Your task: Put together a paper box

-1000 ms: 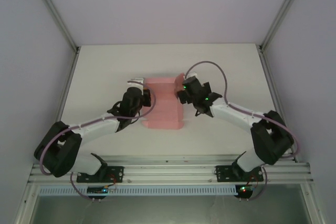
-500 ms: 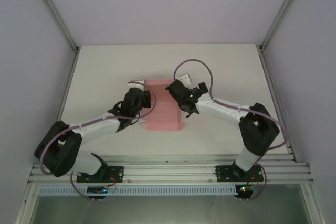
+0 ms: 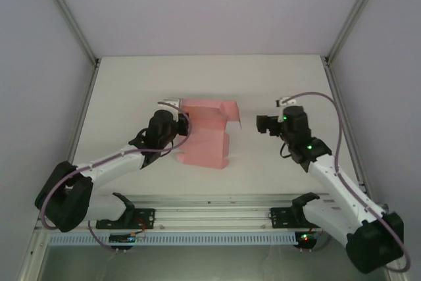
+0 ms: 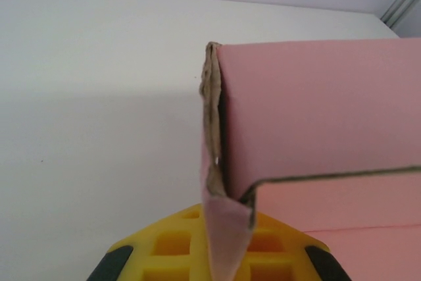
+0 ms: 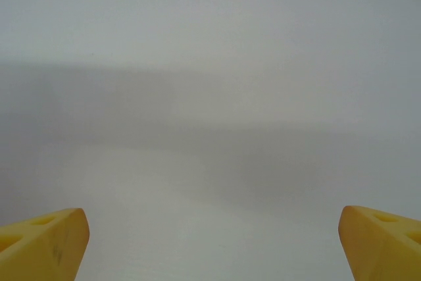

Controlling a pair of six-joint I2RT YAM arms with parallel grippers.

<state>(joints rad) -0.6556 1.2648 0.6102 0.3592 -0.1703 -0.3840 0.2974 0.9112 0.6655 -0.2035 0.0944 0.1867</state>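
my left gripper (image 4: pixel 227 245): pressed together, pinching the paper box (image 3: pixel 205 137) by its left wall | my right gripper (image 3: pixel 262 124): spread wide, now backed off right, well apart from the box | box: mid-table (image 3: pixel 131 83), part-folded | right flap looks unsecured, so probably needs refolding

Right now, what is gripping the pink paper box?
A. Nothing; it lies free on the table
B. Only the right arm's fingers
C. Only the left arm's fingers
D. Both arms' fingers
C: the left fingers are shut on a flap of the paper box, while the right fingers stand open over the bare table, apart from the box.
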